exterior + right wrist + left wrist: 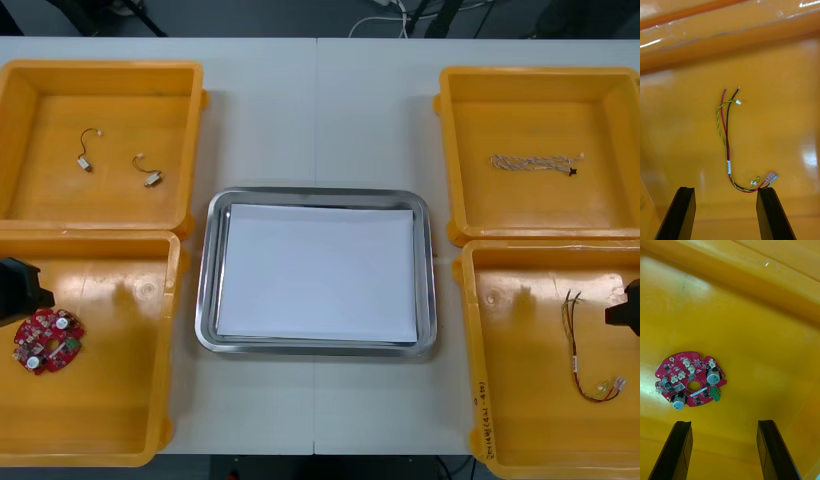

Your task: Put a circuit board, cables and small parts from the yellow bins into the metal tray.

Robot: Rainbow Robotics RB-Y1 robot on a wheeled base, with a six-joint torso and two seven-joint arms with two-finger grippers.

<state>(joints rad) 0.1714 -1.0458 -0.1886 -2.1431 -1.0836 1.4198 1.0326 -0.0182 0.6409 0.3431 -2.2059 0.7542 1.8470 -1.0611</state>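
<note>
"Metal tray lies at the middle of the desk, white inside, with a bare strip between its rim and the yellow bins on each side."

"And around the pincers?"

"Left pincer hangs open over the near left bin. The circuit board, round and red with a hole at its centre, lies flat just ahead of the fingers, near the bin's outer wall. Right pincer, also open, is over the near right bin, with the looped end of the red and yellow cable just beside one finger."

"Far bins?"

"Two small metal parts on the left, a white cable on the right."
</note>
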